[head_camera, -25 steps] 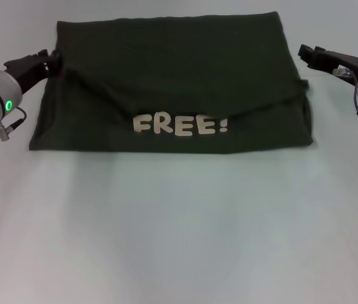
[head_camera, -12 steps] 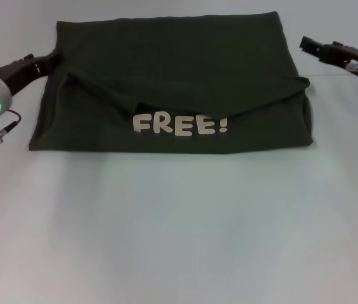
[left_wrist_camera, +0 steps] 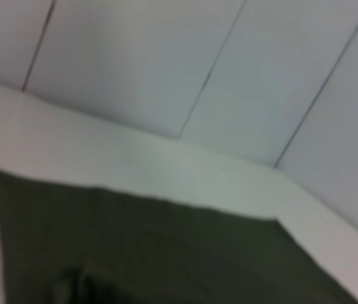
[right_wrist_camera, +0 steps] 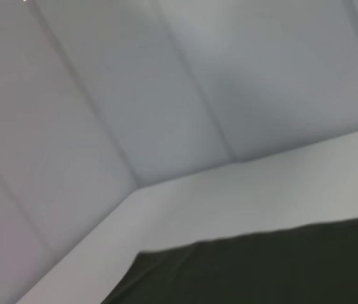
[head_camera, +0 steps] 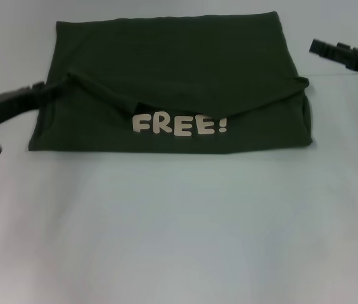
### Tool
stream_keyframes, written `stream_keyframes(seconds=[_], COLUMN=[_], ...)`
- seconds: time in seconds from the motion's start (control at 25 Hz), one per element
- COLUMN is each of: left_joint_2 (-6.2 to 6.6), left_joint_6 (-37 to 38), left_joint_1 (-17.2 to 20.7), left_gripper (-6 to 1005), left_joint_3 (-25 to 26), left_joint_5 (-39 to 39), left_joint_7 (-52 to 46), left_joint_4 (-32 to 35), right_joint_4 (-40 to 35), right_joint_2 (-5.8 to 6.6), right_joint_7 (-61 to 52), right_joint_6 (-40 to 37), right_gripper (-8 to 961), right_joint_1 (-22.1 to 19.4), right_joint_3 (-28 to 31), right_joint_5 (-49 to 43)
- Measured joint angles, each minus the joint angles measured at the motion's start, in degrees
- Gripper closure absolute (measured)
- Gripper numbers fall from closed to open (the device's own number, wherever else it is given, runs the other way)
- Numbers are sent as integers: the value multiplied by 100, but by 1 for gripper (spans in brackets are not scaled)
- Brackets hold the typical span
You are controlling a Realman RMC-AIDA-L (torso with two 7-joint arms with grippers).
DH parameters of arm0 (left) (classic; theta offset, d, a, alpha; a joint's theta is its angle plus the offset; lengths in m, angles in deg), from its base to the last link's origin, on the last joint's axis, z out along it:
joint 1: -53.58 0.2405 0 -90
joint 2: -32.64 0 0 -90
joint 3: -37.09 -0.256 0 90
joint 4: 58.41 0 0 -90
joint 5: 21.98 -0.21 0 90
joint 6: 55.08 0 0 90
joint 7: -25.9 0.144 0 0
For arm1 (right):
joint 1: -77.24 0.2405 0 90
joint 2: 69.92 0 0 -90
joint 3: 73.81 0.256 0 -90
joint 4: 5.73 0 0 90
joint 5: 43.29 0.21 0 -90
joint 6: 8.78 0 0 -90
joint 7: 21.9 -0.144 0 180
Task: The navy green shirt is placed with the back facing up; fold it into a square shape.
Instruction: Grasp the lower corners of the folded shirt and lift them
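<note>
The navy green shirt (head_camera: pixel 172 82), partly folded, lies flat on the white table (head_camera: pixel 179 228), "FREE!" lettering (head_camera: pixel 180 125) showing. It looks soft, light and limp; its side edges seem best gripped. The left gripper (head_camera: pixel 39 92) is above its left edge; the right gripper (head_camera: pixel 321 47) hangs apart. Whether either gripper is open or shut cannot be told.

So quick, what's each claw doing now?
Left claw: above the shirt's left edge; open or shut, cannot tell.
Right claw: off the shirt; open or shut, cannot tell.
</note>
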Motion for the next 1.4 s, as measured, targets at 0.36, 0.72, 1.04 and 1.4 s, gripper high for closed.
stream_keyframes(seconds=[0.36,0.72,1.04,1.4], left_joint_2=[71,111,98,92], left_joint_6=[33,-424,-961,-1305], left_joint_1=[56,-53,-164,-347], left_gripper=[321,322,322,322], left_joint_3=[38,-25,-294,-463], left_joint_5=[-1800,-2202,-2212,-2217], left_joint_7=[-1148,-1526,-1491,-1522], left_joint_4=[500,420,66,-187], right_joint_4=[-83,-97,-99,-110], right_joint_2=[104,27,22,25], right_joint_7=[-283,-282,-259,-256], right_joint_6=[-283,-131,-82,-61], right_gripper=[36,36,36,36], right_joint_1=[-265,-245,-234,-211], right_joint_3=[-280,-392,-456,-458], right_joint_5=[-221,-230,-229,-281])
